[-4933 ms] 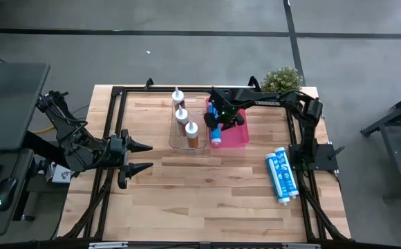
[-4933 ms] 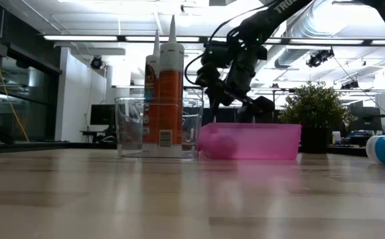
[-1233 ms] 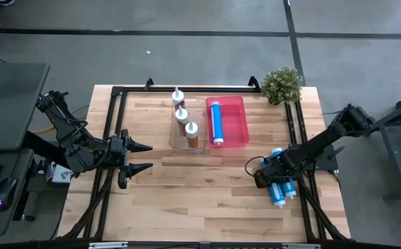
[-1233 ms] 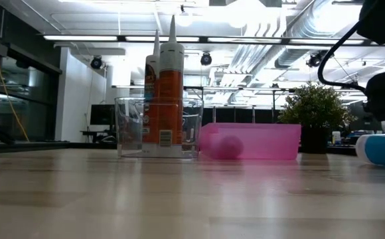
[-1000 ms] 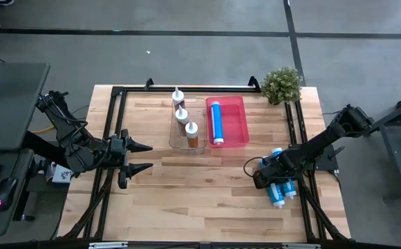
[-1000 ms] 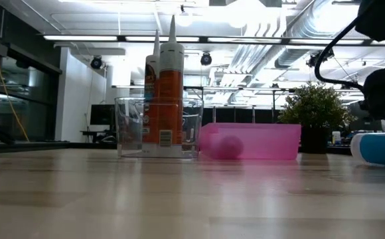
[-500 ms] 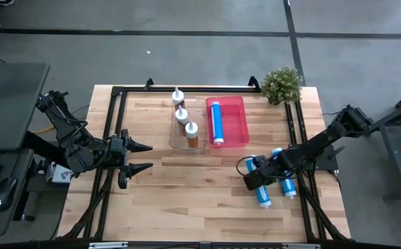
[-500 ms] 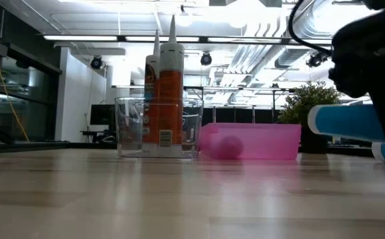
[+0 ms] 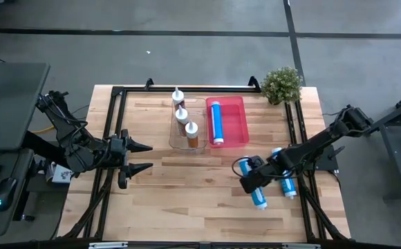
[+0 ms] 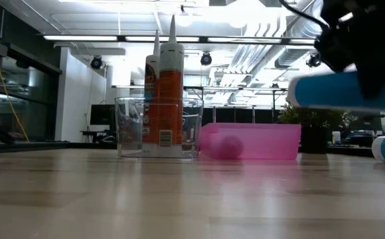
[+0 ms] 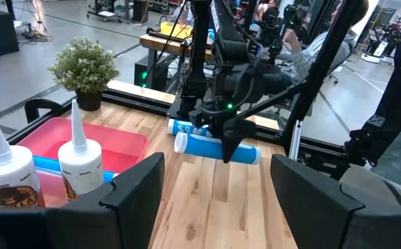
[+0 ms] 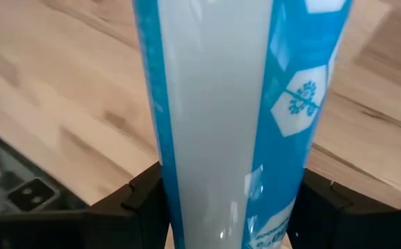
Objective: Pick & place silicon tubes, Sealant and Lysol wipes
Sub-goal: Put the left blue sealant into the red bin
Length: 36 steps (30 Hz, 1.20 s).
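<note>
My right gripper (image 9: pixel 252 177) is shut on a blue-and-white tube (image 9: pixel 258 196) above the wood table's right half; the low view shows the tube (image 10: pixel 342 91) in the air. A second blue tube (image 9: pixel 285 182) lies on its side on the table to its right. A third blue tube (image 9: pixel 216 122) lies in the pink tray (image 9: pixel 239 123). Three sealant tubes (image 9: pixel 184 119) stand upright in a clear bin (image 9: pixel 175 141). My left gripper (image 9: pixel 145 157) is open and empty at the table's left. My right gripper pinches the blue tube about the middle of its length (image 11: pixel 222 146) between its two fingers (image 12: pixel 144 202). The fingers come from above, pointing down, and lie across the tube. The tube hangs about level, lifted clear of the table.
A small potted plant (image 9: pixel 281 84) stands at the far right corner. A black frame (image 9: pixel 114 111) runs round the table top. Bare wood (image 9: pixel 187 194) lies in front of the bin and the tray.
My right gripper has gone toward the table's near edge and picked up one blue tube. The tube has been lifted clear of the table, away from the second tube, which stays lying where it was.
</note>
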{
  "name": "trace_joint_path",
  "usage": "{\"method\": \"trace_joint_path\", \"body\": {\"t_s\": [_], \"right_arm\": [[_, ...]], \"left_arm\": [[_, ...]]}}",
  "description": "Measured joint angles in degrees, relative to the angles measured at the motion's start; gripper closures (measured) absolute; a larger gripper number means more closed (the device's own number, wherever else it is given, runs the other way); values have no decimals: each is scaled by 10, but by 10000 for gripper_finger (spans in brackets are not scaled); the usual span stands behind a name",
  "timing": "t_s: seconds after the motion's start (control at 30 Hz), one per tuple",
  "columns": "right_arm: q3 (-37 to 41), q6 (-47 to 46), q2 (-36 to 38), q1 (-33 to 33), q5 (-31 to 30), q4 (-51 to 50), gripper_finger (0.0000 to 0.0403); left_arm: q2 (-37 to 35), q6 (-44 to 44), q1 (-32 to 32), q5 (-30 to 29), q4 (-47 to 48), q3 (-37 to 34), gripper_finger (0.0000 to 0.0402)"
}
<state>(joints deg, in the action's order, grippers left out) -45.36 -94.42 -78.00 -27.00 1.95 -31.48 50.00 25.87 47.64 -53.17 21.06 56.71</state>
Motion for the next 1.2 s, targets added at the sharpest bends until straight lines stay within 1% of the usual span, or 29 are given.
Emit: {"method": "trace_joint_path", "body": {"t_s": [0.13, 0.33, 0.47, 0.73, 0.83, 0.97, 1.07, 1.2], "right_arm": [[-35, 21, 0, 9, -24, -11, 195], [-114, 95, 0, 58, -51, -60, 195], [-166, 162, 1, 114, -62, -90, 195], [-237, 306, 1, 265, -64, -90, 196], [-245, 351, 1, 326, -50, -79, 196], [-247, 396, -9, 401, -8, -70, 196], [-247, 424, -34, 451, 39, -69, 196], [-246, 449, -78, 508, 82, -54, 196]], "left_arm": [[0, 0, 0, 0, 0, 0, 143], [0, 0, 0, 0, -4, 0, 143], [0, 0, 0, 0, -4, 0, 143], [0, 2, 0, 0, -4, 0, 143], [0, 2, 0, 0, -4, 0, 143], [0, 3, 0, 0, -4, 0, 143], [0, 4, 0, 0, -4, 0, 143], [0, 5, 0, 0, -4, 0, 143]]}}
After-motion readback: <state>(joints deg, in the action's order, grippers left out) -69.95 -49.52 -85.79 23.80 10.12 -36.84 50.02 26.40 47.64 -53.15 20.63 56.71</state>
